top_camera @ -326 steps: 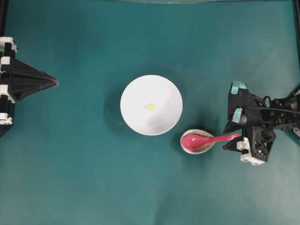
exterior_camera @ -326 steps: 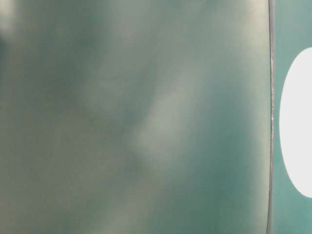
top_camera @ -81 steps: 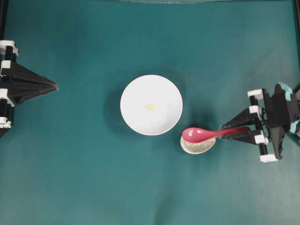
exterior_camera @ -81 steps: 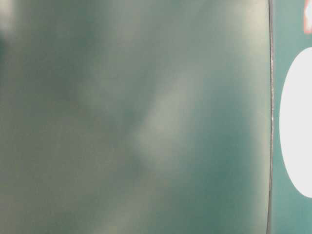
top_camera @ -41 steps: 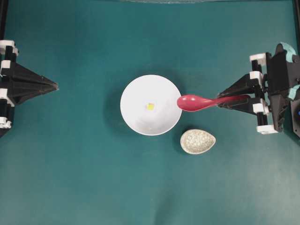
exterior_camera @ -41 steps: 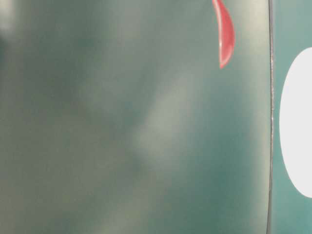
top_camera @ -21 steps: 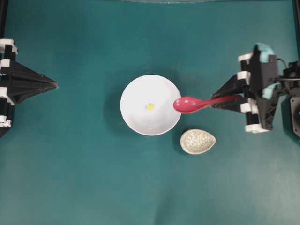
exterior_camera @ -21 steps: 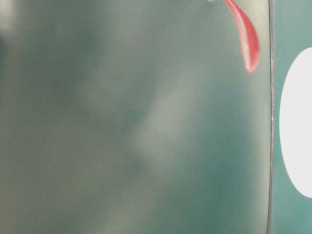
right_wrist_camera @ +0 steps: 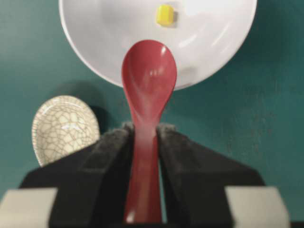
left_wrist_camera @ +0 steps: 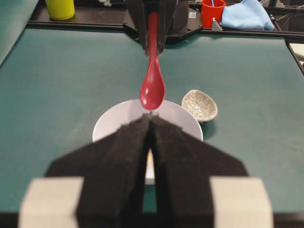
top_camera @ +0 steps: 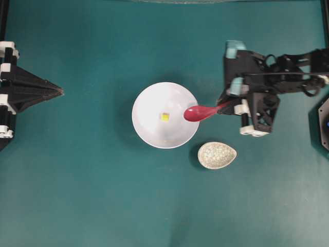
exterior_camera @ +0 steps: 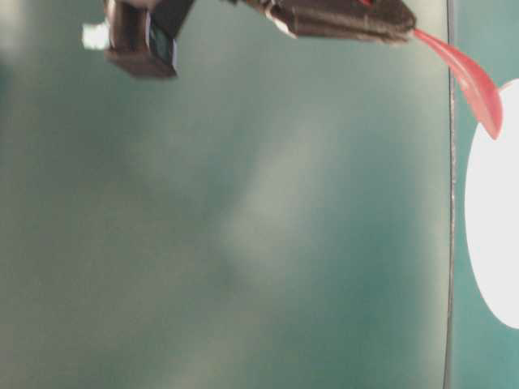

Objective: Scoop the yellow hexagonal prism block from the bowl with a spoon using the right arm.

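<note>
Right of centre in the overhead view, the spoon [top_camera: 201, 112] is held by its handle in the right gripper [top_camera: 230, 106], whose jaws are closed part-way onto the handle, as the right wrist view shows with a dark pad pressed to each side. The scoop is pointed toward the left of the frame and reaches just over the right edge of the bowl [top_camera: 149, 131], so that it can be lowered inside rather than knocked against the rim. At the middle of the bowl lies the yellow block [top_camera: 164, 117], apart from the scoop and not yet touched. In the right wrist view the block [right_wrist_camera: 165, 14] sits near the top of the frame, slightly right of the line of the spoon [right_wrist_camera: 148, 76], so a small sideways correction is probably needed before the scoop is slid under it. The hollow of the scoop is turned upward, which suits lifting a small loose piece. Below and right of the bowl, the small speckled dish [top_camera: 217, 155] stands empty, clear of the spoon's path. At the left edge of the frame, the left gripper [top_camera: 60, 92] is parked well apart from the bowl with its fingers pressed together, holding nothing.
</note>
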